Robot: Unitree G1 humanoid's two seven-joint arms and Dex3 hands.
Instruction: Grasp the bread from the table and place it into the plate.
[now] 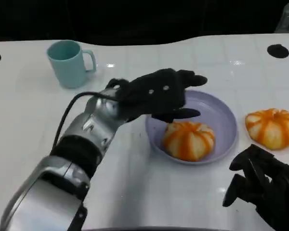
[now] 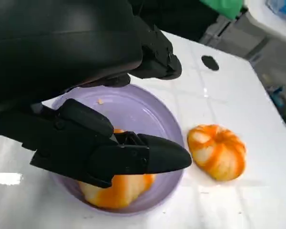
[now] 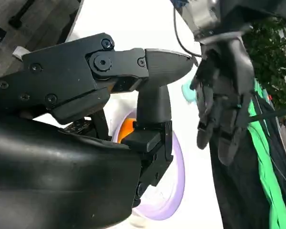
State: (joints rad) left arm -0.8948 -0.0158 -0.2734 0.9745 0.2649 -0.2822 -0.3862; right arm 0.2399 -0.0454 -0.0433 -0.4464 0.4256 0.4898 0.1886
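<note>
An orange-and-white striped bread (image 1: 189, 139) lies in the lilac plate (image 1: 220, 111), toward its near side. My left hand (image 1: 156, 94) hovers just above the plate's left rim with its fingers spread and nothing in them. In the left wrist view the bread (image 2: 117, 191) sits under the fingers (image 2: 133, 157), apart from them, inside the plate (image 2: 143, 109). A second striped bread (image 1: 272, 127) rests on the table right of the plate, and shows in the left wrist view as well (image 2: 219, 152). My right hand (image 1: 265, 185) stays low at the near right, fingers loosely apart, empty.
A teal mug (image 1: 70, 62) stands at the back left of the white table (image 1: 33, 120). A black round mark lies near the far right edge. The right wrist view shows the left hand (image 3: 224, 95) and the plate (image 3: 174, 186).
</note>
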